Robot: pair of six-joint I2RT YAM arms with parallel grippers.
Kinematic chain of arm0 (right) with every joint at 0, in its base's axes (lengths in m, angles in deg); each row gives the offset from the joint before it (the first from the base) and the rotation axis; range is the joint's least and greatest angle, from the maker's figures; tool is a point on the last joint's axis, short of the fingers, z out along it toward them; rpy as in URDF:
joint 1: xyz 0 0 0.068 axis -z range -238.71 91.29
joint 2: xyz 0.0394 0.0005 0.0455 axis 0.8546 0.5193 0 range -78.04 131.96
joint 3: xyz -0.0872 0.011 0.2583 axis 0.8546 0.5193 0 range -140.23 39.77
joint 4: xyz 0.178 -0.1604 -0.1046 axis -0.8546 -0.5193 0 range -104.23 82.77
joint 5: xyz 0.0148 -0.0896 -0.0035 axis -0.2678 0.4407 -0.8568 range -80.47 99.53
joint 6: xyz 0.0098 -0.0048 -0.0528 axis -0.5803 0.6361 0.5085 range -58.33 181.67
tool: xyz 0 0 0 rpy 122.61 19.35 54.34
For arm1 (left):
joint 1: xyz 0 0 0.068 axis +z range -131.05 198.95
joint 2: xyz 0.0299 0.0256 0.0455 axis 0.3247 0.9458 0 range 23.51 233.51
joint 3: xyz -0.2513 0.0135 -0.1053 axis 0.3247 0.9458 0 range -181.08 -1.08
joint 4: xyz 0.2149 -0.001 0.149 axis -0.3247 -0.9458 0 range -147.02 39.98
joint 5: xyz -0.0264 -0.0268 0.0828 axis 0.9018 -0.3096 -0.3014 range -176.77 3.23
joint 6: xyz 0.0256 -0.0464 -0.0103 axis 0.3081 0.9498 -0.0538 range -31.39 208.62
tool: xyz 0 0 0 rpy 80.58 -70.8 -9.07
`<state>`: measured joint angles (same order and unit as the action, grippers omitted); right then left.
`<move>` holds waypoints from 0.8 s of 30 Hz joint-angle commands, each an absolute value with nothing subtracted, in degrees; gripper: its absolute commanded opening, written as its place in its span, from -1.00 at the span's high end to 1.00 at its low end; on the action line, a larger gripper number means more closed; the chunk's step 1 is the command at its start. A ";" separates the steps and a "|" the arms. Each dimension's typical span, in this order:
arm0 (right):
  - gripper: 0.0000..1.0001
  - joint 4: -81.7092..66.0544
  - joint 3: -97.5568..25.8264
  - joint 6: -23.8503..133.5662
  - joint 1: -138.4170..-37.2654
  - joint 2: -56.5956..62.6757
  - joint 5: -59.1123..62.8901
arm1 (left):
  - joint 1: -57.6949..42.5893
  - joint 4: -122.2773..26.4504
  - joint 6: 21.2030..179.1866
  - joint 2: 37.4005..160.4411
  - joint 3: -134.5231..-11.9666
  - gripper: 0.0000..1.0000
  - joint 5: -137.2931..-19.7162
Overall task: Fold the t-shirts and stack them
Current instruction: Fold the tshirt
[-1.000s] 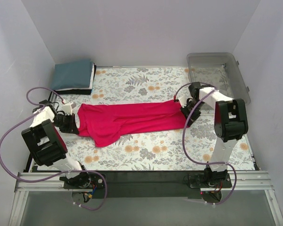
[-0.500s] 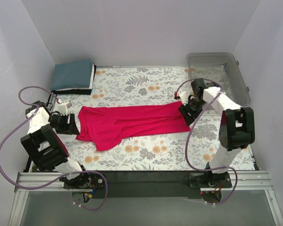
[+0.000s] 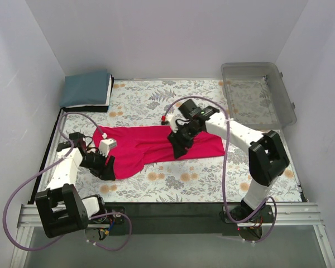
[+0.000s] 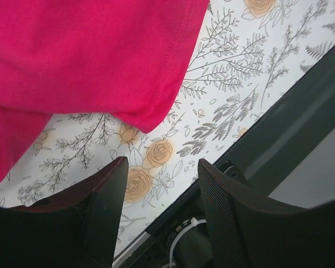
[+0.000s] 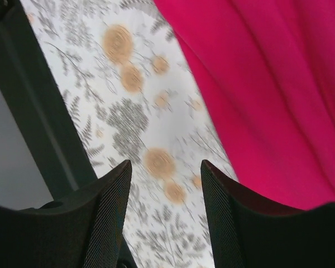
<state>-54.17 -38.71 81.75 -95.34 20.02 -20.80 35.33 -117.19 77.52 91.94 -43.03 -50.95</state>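
Note:
The crimson-pink t-shirt lies in a long band across the middle of the flowered table, with a flap hanging toward the near left. In the left wrist view its hemmed corner lies just ahead of my left gripper, which is open and empty. From above, the left gripper sits at that near-left flap. My right gripper hovers over the shirt's near edge at mid-length. It is open in the right wrist view, with the shirt off to the right. The teal-blue t-shirt lies folded at the back left.
A clear plastic bin stands at the back right corner. The teal shirt rests on a dark and a white layer. The flowered cloth covers the table up to the black front rail. Grey walls close in three sides.
Both grippers have opened and let go of the shirt's ends. The left arm moved in to the near-left flap; the right arm swung left to the shirt's middle.

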 commanded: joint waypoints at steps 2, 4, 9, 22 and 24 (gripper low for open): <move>-0.20 -42.40 -39.69 70.04 -103.79 23.99 -23.95 | 29.94 -106.20 80.53 89.60 -39.40 -0.04 -54.06; -0.20 -38.54 -39.51 67.57 -106.25 26.28 -25.01 | 28.44 -104.52 81.66 91.70 -38.00 -0.04 -55.90; -0.22 -35.89 -42.23 62.12 -108.72 33.22 -25.54 | 26.25 -101.61 82.64 93.83 -37.90 -0.06 -55.74; -0.28 -17.43 -39.68 44.63 -111.36 39.81 -28.96 | 19.74 -94.76 85.54 95.23 -34.56 -0.01 -59.08; -0.24 -17.34 -40.30 43.83 -111.45 41.57 -29.32 | 19.74 -94.67 85.89 96.63 -34.91 0.04 -58.99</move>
<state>-20.05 -38.23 47.52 -110.96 38.93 -27.09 20.23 -97.98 84.71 94.43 -34.86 -57.27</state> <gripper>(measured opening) 0.629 0.492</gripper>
